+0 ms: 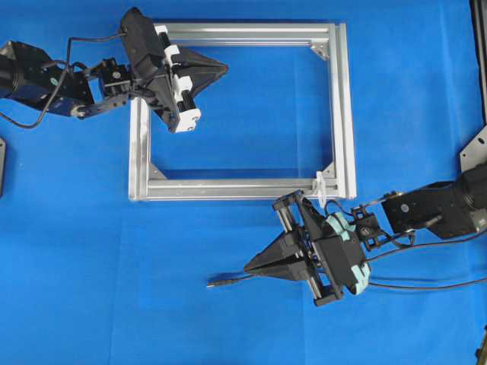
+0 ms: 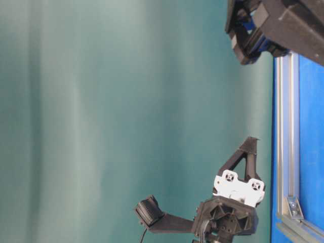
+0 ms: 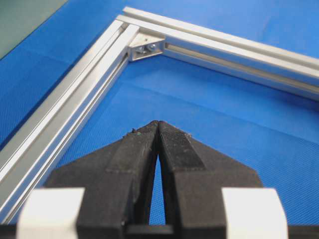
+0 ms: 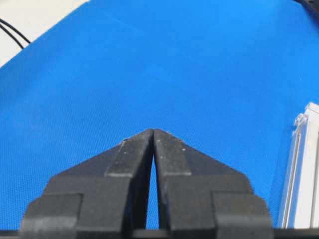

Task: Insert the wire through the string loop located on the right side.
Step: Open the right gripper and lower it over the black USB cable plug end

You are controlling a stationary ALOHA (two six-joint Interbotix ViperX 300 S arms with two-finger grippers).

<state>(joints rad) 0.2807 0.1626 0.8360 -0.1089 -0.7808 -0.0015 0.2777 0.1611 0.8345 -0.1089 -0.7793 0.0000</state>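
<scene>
The wire lies on the blue mat, its dark plug tip (image 1: pixel 218 283) pointing left just below my right gripper (image 1: pixel 246 268); the thin black line runs right under that gripper. The string loop (image 1: pixel 321 187) is a small white ring on the silver frame's near bar (image 1: pixel 228 188), by its right corner. My right gripper (image 4: pixel 153 130) is shut and empty, above the mat beside the plug, and the wire does not show in its wrist view. My left gripper (image 1: pixel 226 68) hovers inside the frame's top-left area, and its wrist view shows this gripper (image 3: pixel 158 123) shut and empty too.
The rectangular aluminium frame has triangular corner brackets (image 3: pixel 147 47). Its outer edge (image 4: pixel 303 174) shows at the right of the right wrist view. Thicker black arm cables (image 1: pixel 426 245) trail off to the right. Open blue mat spreads left of the plug.
</scene>
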